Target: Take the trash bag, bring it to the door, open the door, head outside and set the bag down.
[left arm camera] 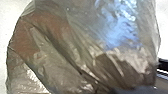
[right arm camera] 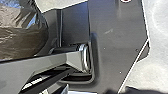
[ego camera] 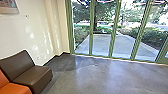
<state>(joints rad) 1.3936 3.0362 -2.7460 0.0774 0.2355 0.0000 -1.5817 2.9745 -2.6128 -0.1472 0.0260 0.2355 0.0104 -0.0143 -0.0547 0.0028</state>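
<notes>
Room beside the brown chair (ego camera: 33,76) — glass panels (ego camera: 101,45) bar the far side; trash bag (right arm camera: 20,37) crowds the base (right arm camera: 115,50).

1. Texts, labels, brands, numbers and signs: none legible.
2. Framed picture (ego camera: 8,7), mounted on the pale wall (ego camera: 40,15) above the brown seat (ego camera: 32,76): whether its printed area includes any lettering cannot be told.
</notes>
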